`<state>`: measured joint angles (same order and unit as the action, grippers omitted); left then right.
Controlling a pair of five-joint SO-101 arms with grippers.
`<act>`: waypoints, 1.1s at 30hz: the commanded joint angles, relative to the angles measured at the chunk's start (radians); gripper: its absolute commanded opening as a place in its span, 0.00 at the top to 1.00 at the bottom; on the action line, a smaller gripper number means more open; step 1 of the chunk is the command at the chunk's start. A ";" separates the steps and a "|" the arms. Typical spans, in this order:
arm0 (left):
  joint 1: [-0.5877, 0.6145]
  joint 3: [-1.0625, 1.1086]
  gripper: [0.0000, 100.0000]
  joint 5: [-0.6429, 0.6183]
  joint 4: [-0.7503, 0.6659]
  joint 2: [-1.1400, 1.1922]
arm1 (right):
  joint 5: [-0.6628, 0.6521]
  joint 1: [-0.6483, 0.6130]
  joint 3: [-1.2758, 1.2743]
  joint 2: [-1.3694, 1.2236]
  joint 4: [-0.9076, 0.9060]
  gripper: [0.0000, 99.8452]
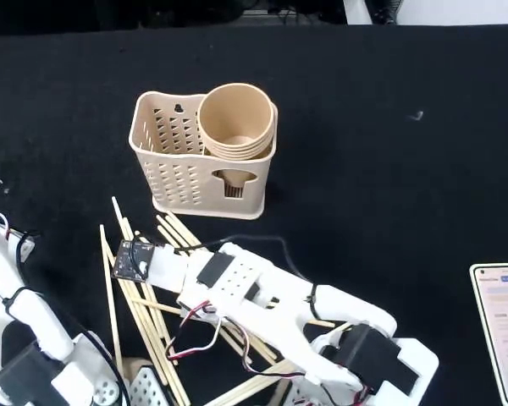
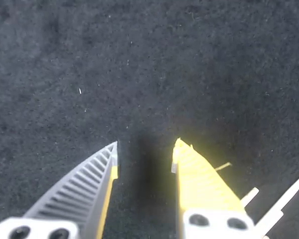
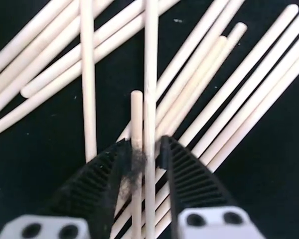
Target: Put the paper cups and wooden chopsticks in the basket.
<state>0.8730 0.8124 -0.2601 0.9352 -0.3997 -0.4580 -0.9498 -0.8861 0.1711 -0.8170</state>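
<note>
From high up, the basket (image 1: pixel 186 173) stood on the black table (image 1: pixel 389 169), and a stack of paper cups (image 1: pixel 237 118) sat inside its right end. The wooden chopsticks (image 1: pixel 112 296) lay spread on the table in front of the basket, near it but not in it. The right arm (image 1: pixel 245 292) lay stretched out low over the sticks, with its far end pointing left. The left arm (image 1: pixel 21 334) was folded up in the near left corner. A phone (image 1: pixel 499 326) lay at the right edge. In the left wrist view, the left gripper (image 2: pixel 144 152) hung over bare black cloth with its fingers spread apart and nothing between them. A few stick ends showed just beside it. In the right wrist view, the right gripper (image 3: pixel 143 148) pointed down into the pile, and its black fingers were closing around two chopsticks that ran side by side between them.
</note>
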 commanded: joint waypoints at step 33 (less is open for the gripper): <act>-0.007 -0.010 0.82 -0.005 -0.008 -0.015 | 0.011 -0.006 0.054 0.031 -0.012 0.82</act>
<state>0.8730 0.8124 -0.2585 0.9352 -0.3997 -0.4534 -0.9482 -0.9168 0.2739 -0.8477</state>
